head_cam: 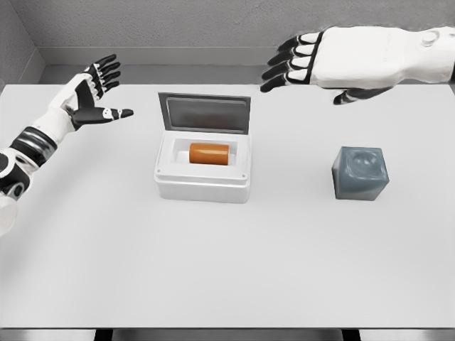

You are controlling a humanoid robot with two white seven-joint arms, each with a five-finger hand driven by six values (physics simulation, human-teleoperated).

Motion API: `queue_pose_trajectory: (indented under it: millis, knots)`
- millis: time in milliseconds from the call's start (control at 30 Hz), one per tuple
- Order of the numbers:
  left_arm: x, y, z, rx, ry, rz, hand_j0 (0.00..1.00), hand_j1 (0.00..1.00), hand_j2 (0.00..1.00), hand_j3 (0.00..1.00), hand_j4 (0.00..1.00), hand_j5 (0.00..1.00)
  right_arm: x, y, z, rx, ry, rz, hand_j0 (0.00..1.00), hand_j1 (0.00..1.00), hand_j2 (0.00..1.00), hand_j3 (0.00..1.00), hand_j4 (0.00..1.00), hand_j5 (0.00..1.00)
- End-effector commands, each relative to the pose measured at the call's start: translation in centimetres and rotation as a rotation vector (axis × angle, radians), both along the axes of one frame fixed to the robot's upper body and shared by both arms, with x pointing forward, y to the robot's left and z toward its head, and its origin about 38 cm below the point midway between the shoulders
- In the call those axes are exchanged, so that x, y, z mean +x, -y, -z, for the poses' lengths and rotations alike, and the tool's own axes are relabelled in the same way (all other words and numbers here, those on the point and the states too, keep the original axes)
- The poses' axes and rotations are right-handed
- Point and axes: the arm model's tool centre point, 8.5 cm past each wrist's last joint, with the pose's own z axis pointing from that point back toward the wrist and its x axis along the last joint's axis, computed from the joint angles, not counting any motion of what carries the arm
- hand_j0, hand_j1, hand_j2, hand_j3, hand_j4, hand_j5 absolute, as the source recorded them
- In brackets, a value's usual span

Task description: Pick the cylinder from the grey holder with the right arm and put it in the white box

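White and matte, the table (pixel 227 284) fills most of the head view, with a grey wall (pixel 178 21) behind its far edge and a darker strip of floor showing past that edge. The right hand (pixel 323 64) hangs above the far right part of the table, palm down, its black-tipped fingers spread and relaxed, holding nothing. Below that hand and toward its fingertip side sits the white box (pixel 203 181), its grey-lined lid (pixel 207 114) standing open at the back. Inside the box lies the orange cylinder (pixel 210 153), on its side, resting in the recessed well. Nearly straight below the right hand, closer to the robot, stands the grey holder (pixel 360 173), a dark rounded cube with a shallow dished top; nothing sits in it. It is well apart from the box. The left hand (pixel 96 96) is raised over the far left part of the table, across the box from the right hand, fingers open and fanned, thumb pointing toward the box, gripping nothing.
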Motion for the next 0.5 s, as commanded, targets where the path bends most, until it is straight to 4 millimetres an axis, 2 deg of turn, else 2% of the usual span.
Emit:
queue_pose_trajectory:
  millis: [0,100,200,233,267,367,433,467]
  knots:
    - [0.0,1.4,0.4,-0.015,-0.006,0.027,1.0,1.0,1.0,1.0,1.0,1.0,-2.7,5.3,-5.1,0.135,-0.009,0.078,1.0,1.0,1.0,1.0,1.0,1.0]
    - [-0.1,2.8,1.0,-0.027,-0.016,0.048,1.0,1.0,1.0,1.0,1.0,1.0,-3.5,7.4,-3.2,0.331,-0.139,0.087,1.0,1.0,1.0,1.0,1.0,1.0]
    - [-0.2,4.2,0.9,-0.035,-0.011,0.079,1.0,1.0,1.0,1.0,1.0,1.0,-3.3,7.8,0.8,0.466,-0.263,0.089,1.0,1.0,1.0,1.0,1.0,1.0]
    - [-0.4,4.6,0.6,-0.039,-0.002,0.092,1.0,1.0,1.0,1.0,1.0,1.0,-2.7,7.8,3.1,0.52,-0.312,0.103,1.0,1.0,1.0,1.0,1.0,1.0]
    - [-0.4,4.8,0.5,-0.037,0.002,0.099,1.0,1.0,1.0,1.0,1.0,1.0,-2.1,8.3,4.5,0.587,-0.322,0.128,1.0,1.0,1.0,1.0,1.0,1.0]
    - [-0.8,5.7,0.3,-0.038,0.009,0.126,1.0,1.0,1.0,1.0,1.0,1.0,-2.0,9.7,9.1,0.672,-0.367,0.217,1.0,1.0,1.0,1.0,1.0,1.0]
    - [-0.9,5.9,0.3,-0.037,0.011,0.132,1.0,1.0,1.0,1.0,1.0,1.0,-1.8,11.9,10.0,0.712,-0.363,0.288,1.0,1.0,1.0,1.0,1.0,1.0]
    - [-1.0,6.2,0.0,-0.039,0.018,0.142,1.0,1.0,1.0,1.0,1.0,1.0,-1.9,11.9,10.3,0.712,-0.371,0.293,1.0,1.0,1.0,1.0,1.0,1.0]
